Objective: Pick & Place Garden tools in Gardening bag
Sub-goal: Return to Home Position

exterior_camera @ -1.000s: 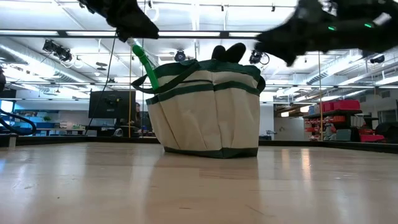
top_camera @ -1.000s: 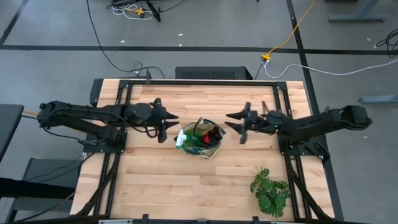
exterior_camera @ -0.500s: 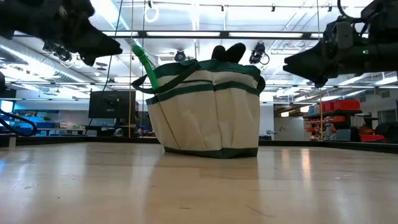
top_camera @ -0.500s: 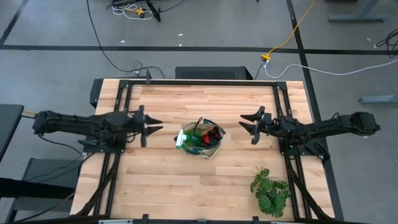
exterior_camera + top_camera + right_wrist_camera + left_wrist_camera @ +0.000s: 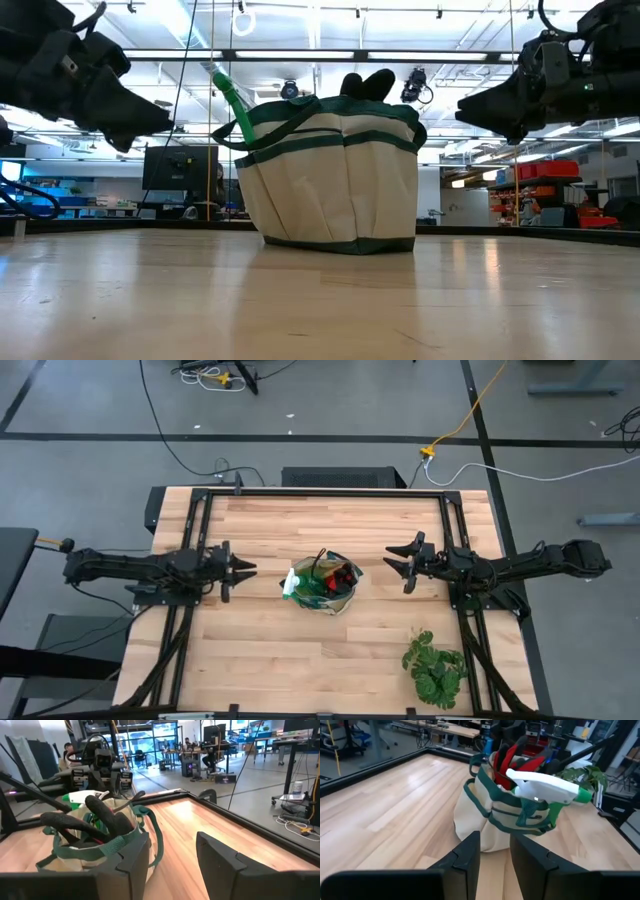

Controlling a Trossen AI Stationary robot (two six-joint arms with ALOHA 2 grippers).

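The tan gardening bag with green trim (image 5: 330,598) stands on its base at the table's middle, also in the low view (image 5: 330,180). The green spray bottle's white nozzle (image 5: 545,787), red gloves (image 5: 507,762) and dark handles (image 5: 105,812) stick out of its top. My left gripper (image 5: 243,568) hovers open and empty to the bag's left, above the table (image 5: 160,125). My right gripper (image 5: 398,566) hovers open and empty to the bag's right (image 5: 465,105). Both point at the bag.
A leafy green plant (image 5: 435,665) stands near the table's front right. Black frame rails (image 5: 190,530) run along the table's left and right (image 5: 458,530) sides. Bare wood lies between each gripper and the bag.
Both grippers have drawn back from the bag, the left toward the table's left edge and the right toward the right edge, and both have come lower. The right has kept still for the last half second. The bag has not moved.
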